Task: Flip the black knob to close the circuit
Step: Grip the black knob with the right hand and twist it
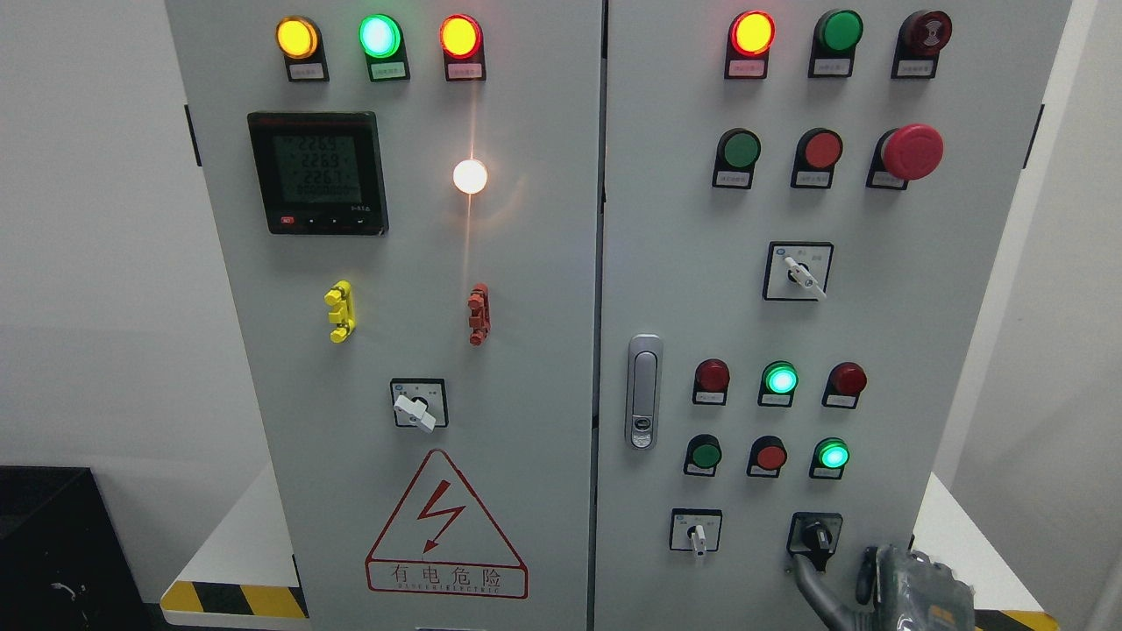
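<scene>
Right hand (912, 585) low at cabinet (526, 350) foot, just below and right of black knob (817, 535).

Cabinet door crowded: white switch (697, 535) well to the left of the knob, lamps (830, 456) above. Knob at lower right of right door, on its black plate (814, 533); long axis near upright, tip seeming down, pointing hard to read. Hand at knob; one grey finger (811, 592) extended up-left to it, other digits hidden, so spread or pinched cannot be told; holding nothing seen. Risk judged: finger slipping off narrow knob, or turning wrong way, from low oblique approach.
</scene>
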Action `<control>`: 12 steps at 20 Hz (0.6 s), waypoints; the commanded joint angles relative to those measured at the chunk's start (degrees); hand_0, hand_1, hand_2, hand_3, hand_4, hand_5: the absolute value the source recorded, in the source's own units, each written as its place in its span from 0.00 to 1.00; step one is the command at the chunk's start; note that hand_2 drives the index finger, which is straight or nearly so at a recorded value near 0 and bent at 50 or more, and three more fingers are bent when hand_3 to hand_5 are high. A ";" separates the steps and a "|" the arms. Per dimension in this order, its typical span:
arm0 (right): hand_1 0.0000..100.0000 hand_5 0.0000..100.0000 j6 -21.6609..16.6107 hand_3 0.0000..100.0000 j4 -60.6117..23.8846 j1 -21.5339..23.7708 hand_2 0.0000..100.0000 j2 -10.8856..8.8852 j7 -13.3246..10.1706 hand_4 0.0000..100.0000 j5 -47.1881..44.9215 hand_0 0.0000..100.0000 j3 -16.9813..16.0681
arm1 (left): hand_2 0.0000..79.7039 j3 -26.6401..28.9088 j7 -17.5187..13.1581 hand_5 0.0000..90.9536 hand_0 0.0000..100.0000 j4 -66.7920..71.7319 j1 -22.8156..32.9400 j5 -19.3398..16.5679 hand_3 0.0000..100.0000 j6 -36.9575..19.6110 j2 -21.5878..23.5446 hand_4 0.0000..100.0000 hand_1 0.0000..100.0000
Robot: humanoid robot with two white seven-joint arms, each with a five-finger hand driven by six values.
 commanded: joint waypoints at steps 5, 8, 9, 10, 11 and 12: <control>0.08 0.98 -0.09 1.00 0.31 -0.06 0.86 -0.11 -0.05 0.92 -0.61 0.00 -2.44 | 0.00 0.00 -0.04 0.00 0.12 -1.67 1.32 0.02 0.00 0.03 0.00 0.00 0.56; 0.08 0.98 -0.09 1.00 0.58 -0.06 0.86 -0.11 -0.31 0.91 -0.62 0.00 -2.53 | 0.00 0.00 -0.04 0.00 0.12 -1.67 1.32 -0.06 0.00 0.03 0.00 0.00 0.56; 0.08 0.98 -0.09 1.00 0.66 -0.15 0.86 -0.11 -0.22 0.91 -0.62 0.00 -2.62 | 0.00 0.00 -0.04 0.00 0.12 -1.76 1.23 -0.06 0.00 0.03 0.00 0.00 0.56; 0.08 0.98 -0.09 1.00 0.66 -0.33 0.86 -0.11 -0.22 0.91 -0.62 0.00 -2.79 | 0.00 0.00 -0.04 0.00 0.12 -1.67 1.32 0.02 0.00 0.03 0.00 0.00 0.56; 0.08 0.98 -0.18 1.00 0.66 -0.59 0.86 -0.11 -0.22 0.91 -0.62 0.00 -3.23 | 0.00 0.00 -0.04 0.00 0.12 -1.76 1.32 0.02 0.00 0.03 0.00 0.00 0.56; 0.08 0.98 -0.18 1.00 0.66 -0.85 0.86 -0.11 -0.22 0.91 -0.62 0.00 -3.49 | 0.00 0.00 -0.04 0.00 0.12 -1.76 1.32 0.02 0.00 0.03 0.00 0.00 0.56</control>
